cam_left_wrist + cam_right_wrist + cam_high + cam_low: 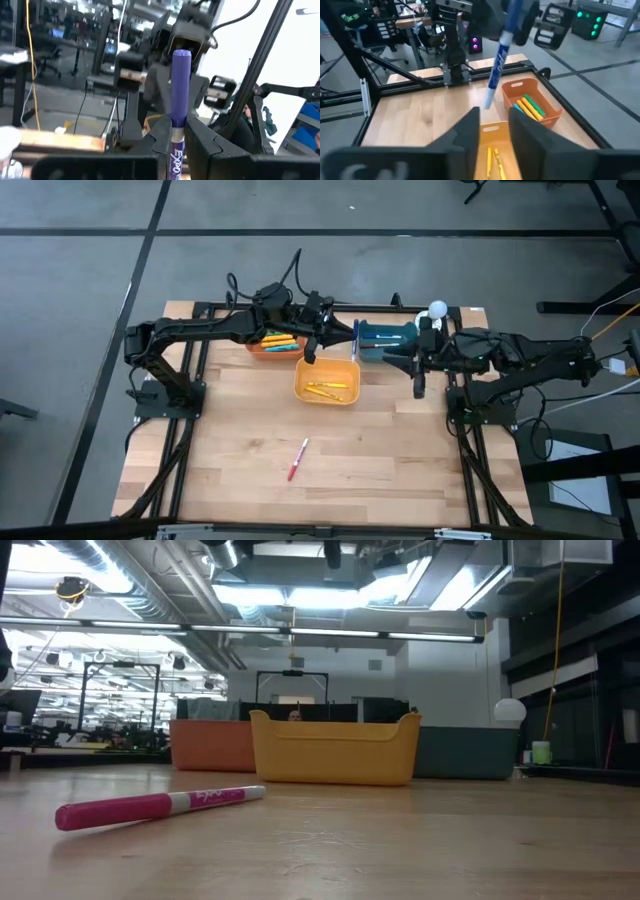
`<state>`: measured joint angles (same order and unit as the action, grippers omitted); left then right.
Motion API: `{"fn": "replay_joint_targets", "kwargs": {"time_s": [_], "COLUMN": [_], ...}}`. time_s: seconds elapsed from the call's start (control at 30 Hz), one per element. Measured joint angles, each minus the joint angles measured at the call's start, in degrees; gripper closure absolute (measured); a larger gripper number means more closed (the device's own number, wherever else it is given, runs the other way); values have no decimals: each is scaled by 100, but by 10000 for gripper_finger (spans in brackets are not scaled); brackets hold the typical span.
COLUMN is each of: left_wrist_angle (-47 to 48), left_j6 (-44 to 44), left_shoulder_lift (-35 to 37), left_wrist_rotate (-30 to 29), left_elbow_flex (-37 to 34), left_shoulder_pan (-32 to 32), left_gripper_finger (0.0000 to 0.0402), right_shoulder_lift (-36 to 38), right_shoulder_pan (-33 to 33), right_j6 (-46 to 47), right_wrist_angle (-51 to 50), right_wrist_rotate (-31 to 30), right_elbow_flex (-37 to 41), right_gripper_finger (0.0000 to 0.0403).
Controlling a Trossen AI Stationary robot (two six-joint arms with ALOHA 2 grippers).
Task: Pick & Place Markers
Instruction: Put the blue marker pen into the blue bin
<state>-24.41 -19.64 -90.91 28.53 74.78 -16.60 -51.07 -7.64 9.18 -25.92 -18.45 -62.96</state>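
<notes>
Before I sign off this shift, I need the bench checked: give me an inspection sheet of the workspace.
Surface: wooden table, bare at the front except for the pink marker.
Job's things: pink marker lying loose; blue marker held upright; yellow markers in yellow bin; more in orange bin.
Also for the job: teal bin at the back.
Grippers: left gripper shut on blue marker; right gripper open, empty, facing it.
Cables: black leads above left arm.
Surroundings: grey floor, racks beyond.
</notes>
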Motion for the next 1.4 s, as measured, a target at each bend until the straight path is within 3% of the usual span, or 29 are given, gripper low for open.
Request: {"fn": "replay_joint_targets", "kwargs": {"time_s": [0.23, 0.43, 1.0, 1.23, 1.4], "left_wrist_angle": [-714, -892, -883, -875, -852], "left_j6": [-12, -17, 136, 136, 136], "left_shoulder_lift": [0, 0, 0, -2, -4], "left_wrist_rotate": [12, 108, 118, 253, 284], "left_elbow_flex": [0, 0, 0, 0, 0], "left_shoulder_pan": [9, 48, 199, 199, 199], "left_gripper_finger": [375, 375, 375, 375, 375], "right_shoulder_lift": [-191, -457, -1274, -1351, -1351], "right_shoulder_pan": [178, 272, 312, 312, 312], "right_j6": [250, 242, 263, 409, 475], "right_wrist_angle": [347, 777, 2005, 2057, 2057], "right_wrist_rotate": [-1, 3, 209, 211, 210], "right_elbow_flex": [0, 0, 0, 0, 0], "right_gripper_finger": [216, 177, 178, 179, 204]}}
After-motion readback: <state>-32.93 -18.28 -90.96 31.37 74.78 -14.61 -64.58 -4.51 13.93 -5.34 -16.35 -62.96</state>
